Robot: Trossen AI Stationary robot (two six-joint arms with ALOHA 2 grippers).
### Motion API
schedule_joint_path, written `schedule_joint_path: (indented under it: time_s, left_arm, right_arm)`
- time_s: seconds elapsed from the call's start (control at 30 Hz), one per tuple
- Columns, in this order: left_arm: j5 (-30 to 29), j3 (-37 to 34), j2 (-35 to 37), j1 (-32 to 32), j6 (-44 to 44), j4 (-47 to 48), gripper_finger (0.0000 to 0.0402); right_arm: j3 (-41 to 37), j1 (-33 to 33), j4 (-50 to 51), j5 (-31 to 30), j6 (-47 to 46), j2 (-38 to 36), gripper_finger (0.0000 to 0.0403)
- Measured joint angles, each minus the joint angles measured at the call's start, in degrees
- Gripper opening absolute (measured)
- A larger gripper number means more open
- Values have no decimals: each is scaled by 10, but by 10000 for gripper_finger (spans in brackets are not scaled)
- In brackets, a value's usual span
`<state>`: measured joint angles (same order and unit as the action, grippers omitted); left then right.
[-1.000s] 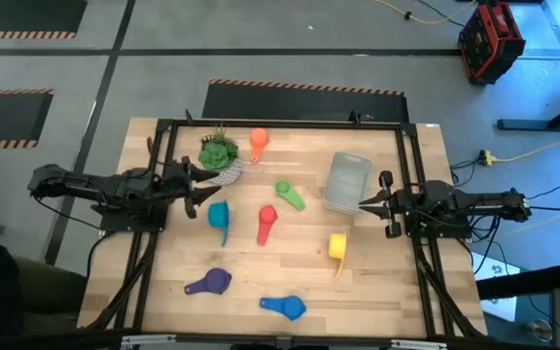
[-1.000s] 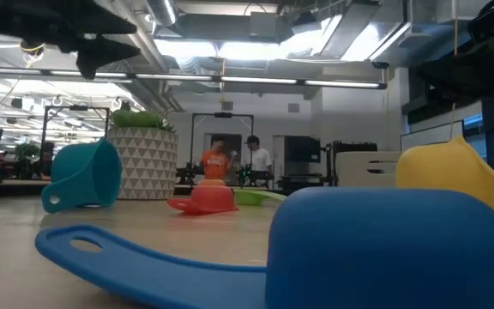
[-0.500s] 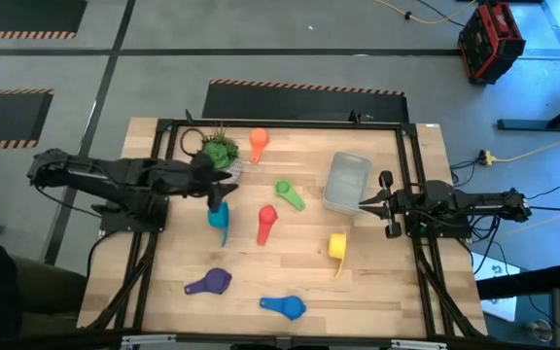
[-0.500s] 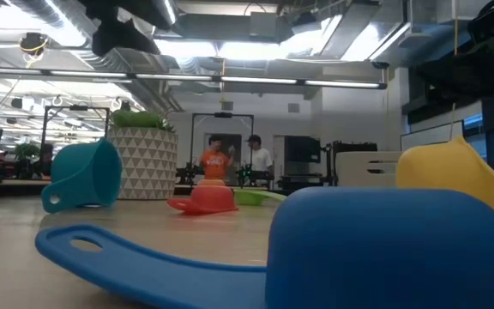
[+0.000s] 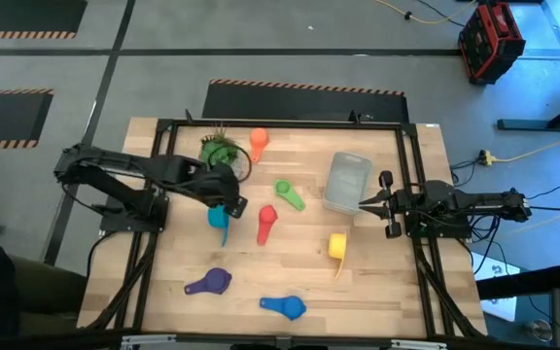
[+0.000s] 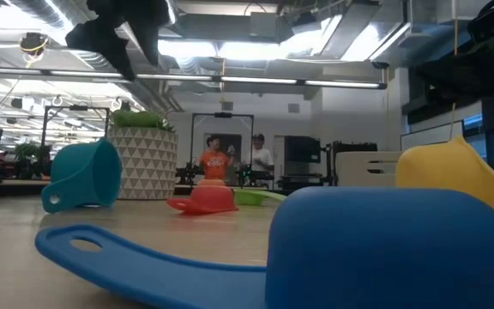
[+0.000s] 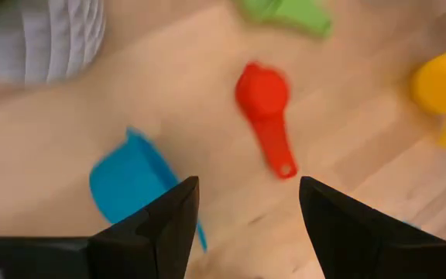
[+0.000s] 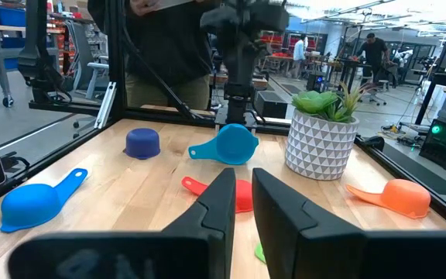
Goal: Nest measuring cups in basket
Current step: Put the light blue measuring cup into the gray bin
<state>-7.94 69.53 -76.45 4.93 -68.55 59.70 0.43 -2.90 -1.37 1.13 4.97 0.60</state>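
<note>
A pale wooden plank table (image 5: pixel 377 282) is seen from above, with seven smooth plastic scoop-shaped cups scattered on it, each with a short flat handle. The orange cup (image 5: pixel 258 142) lies at the far side, beside a green plant (image 5: pixel 219 151) in a white pot patterned with triangles. The green cup (image 5: pixel 289 194) lies near the middle, just beside the basket (image 5: pixel 347 181), a translucent grey rectangular bin with rounded corners that sits toward the right. The red cup (image 5: pixel 265 223) lies at the centre, bowl toward the far side and handle toward the near side. The yellow cup (image 5: pixel 337 247) sits to its right, below the basket. The purple cup (image 5: pixel 210 283) and the blue cup (image 5: pixel 284 307) lie near the front edge. The teal cup (image 5: pixel 220 218) rests on its side left of the red one. The left gripper (image 5: pixel 229 200) hangs well above the teal cup, not touching it; in the left wrist view its two dark fingers (image 7: pixel 161 229) stand well apart, with nothing between them. The right gripper (image 5: pixel 366 204) waits at the basket's right side, near its lower corner; in the right wrist view its fingers (image 8: pixel 221 205) stand close together with a narrow gap and hold nothing.
</note>
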Motion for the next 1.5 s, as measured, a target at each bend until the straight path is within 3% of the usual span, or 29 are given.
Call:
schedule_joint_path:
  time_s: [0.27, 0.5, 1.5]
  left_arm:
    - [48, 56, -88, -32, -34, 106, 217]
    - [75, 60, -140, -59, -33, 130, 217]
    - [68, 60, -282, -69, 15, 191, 217]
  right_arm:
    - [0, 0, 0, 0, 0, 0, 51]
    - [0, 0, 0, 0, 0, 0, 51]
    - [0, 0, 0, 0, 0, 0, 51]
